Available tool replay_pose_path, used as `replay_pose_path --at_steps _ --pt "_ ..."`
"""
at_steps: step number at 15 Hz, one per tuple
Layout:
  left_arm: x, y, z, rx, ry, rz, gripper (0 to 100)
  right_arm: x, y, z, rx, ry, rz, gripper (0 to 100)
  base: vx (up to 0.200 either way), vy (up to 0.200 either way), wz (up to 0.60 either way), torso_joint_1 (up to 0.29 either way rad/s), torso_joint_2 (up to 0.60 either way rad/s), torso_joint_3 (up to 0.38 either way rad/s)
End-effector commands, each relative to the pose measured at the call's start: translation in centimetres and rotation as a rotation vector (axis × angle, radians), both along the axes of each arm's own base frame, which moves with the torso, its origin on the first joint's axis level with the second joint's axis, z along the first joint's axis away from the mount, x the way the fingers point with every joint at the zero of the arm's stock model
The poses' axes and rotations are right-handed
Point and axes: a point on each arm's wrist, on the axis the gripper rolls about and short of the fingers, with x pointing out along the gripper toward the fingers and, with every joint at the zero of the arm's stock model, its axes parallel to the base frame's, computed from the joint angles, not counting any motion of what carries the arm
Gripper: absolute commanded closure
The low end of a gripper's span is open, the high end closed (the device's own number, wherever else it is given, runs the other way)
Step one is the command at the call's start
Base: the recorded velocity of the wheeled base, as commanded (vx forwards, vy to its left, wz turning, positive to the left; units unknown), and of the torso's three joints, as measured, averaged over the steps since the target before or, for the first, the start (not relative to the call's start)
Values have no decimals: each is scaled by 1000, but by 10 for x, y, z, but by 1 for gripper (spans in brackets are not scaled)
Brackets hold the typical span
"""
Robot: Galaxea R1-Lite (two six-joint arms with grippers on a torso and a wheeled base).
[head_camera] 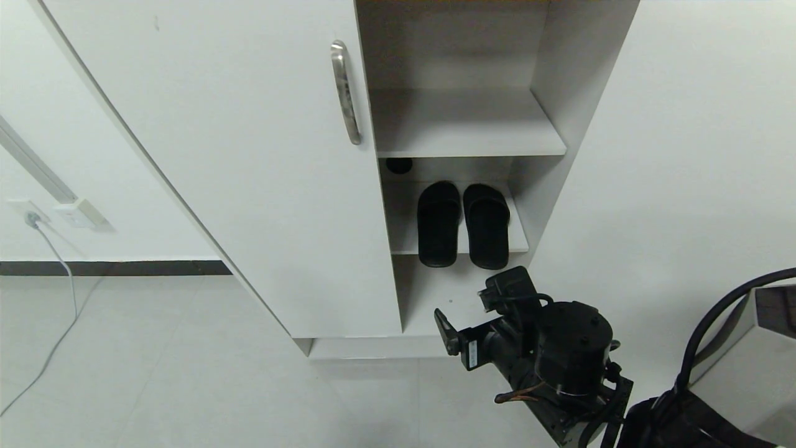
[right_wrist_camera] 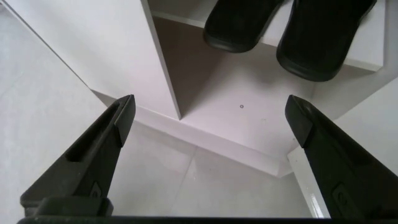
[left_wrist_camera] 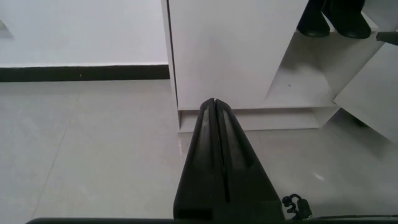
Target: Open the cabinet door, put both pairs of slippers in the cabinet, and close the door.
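Closest is the right gripper, low in front of the cabinet's open right half, its jaws wide apart and gripping nothing. Just above and beyond it a pair of black slippers lies side by side on the lower shelf, toes pointing inward, heels hanging a little over the shelf's front edge toward the gripper; they do not touch the fingers. Below the slippers and straight ahead of the gripper is the cabinet's white bottom compartment. Higher up sits the upper shelf, and behind the slippers, up under that shelf, a small dark round hole shows in the back panel. To the gripper's left the left door is shut, with a long metal handle upright near its inner edge. To the gripper's right the right door stands swung outward. The left gripper hangs over the pale tiled floor, fingers pressed together with no gap, pointing at the cabinet's base; the slippers are well beyond it and to its right. Farther left of both grippers a black skirting runs along the white wall, where a socket feeds a grey cable that trails down onto the floor.
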Motion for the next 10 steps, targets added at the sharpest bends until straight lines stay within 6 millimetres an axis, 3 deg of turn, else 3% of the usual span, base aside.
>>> replay_pose_path --at_steps 1,7,10 --pt "0 0 0 0 1 0 100 0 0 -1 -2 1 0 0 0 0 0 0 0 0" --pt "0 0 0 0 1 0 100 -1 0 -1 -7 2 3 0 0 0 0 0 0 0" --pt "0 0 0 1 1 0 100 -1 0 -2 -8 3 3 0 0 0 0 1 4 150"
